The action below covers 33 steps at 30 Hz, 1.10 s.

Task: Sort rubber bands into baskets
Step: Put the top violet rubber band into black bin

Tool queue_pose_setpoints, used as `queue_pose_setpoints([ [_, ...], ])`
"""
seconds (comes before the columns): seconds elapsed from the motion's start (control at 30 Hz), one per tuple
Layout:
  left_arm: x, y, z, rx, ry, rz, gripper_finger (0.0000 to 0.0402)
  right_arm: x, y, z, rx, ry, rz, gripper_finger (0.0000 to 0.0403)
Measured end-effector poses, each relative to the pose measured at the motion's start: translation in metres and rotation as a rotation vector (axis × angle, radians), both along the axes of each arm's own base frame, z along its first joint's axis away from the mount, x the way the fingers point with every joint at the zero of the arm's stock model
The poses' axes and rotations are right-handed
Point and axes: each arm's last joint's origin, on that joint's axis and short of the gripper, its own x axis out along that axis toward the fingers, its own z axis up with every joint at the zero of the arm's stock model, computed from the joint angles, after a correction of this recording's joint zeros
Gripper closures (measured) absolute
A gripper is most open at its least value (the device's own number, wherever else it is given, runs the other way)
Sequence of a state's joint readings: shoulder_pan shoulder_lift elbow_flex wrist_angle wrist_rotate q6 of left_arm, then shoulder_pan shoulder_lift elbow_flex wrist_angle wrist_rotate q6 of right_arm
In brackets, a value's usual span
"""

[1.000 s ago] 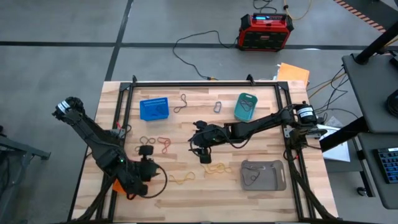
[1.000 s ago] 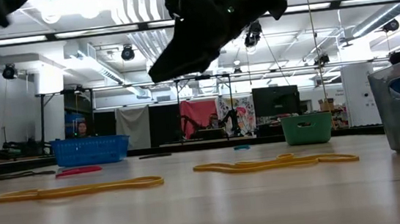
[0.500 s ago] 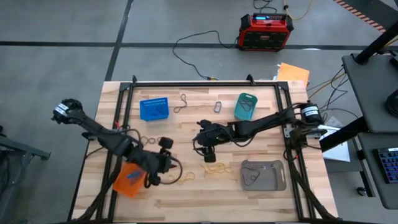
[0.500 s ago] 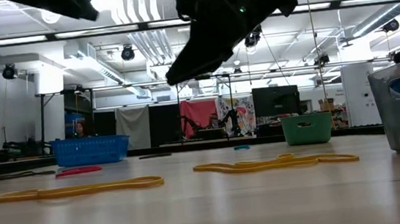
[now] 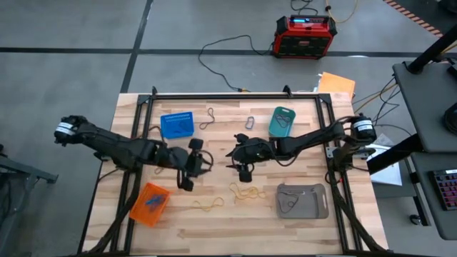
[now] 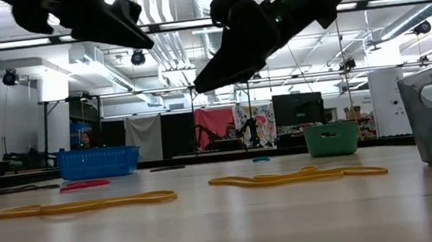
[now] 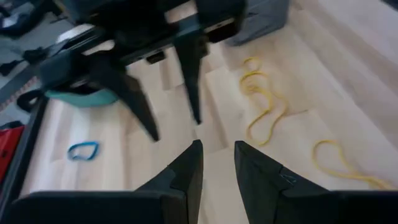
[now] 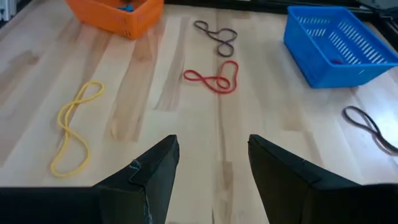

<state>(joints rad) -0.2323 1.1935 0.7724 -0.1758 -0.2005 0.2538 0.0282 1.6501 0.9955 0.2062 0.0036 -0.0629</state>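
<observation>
Red thin rubber band (image 8: 214,79) lies on the wooden worktop (image 5: 214,225); left end effector (image 5: 187,182), fingers slightly apart and empty, should draw back to the left and open wider, while right end effector (image 5: 244,173) waits open.

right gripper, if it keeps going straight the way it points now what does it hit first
Probably bare table between its open fingers. Beyond that, the red rubber band lies nearly dead ahead, with the grey band farther on. Depth is hard to judge.
</observation>
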Motion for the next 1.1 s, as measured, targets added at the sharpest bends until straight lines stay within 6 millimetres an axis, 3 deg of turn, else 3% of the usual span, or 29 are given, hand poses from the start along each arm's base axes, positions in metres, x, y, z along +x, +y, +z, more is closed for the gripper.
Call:
queue_pose_setpoints([
  [0.2, -0.025, 0.017, 0.005, 0.003, -0.083, 0.035, 0.0325, 0.002, -0.003, 0.003, 0.001, -0.03, -0.009, 0.0211],
  [0.5, -0.066, 0.026, 0.005, -0.089, -0.28, 0.066, 0.0325, 0.002, -0.003, 0.003, 0.001, -0.04, -0.009, 0.0211],
  [0.73, -0.085, 0.029, -0.003, -0.122, -0.344, 0.078, 0.0325, 0.002, -0.004, 0.004, -0.011, -0.044, -0.035, 0.0211],
  [0.93, -0.099, 0.036, 0.0, -0.075, -0.402, 0.211, 0.0325, 0.002, -0.006, 0.002, -0.025, -0.037, -0.104, 0.0211],
  [1.1, -0.111, 0.037, -0.004, -0.07, -0.429, 0.177, 0.0325, 0.002, -0.008, 0.002, -0.055, -0.037, -0.161, 0.0211],
])
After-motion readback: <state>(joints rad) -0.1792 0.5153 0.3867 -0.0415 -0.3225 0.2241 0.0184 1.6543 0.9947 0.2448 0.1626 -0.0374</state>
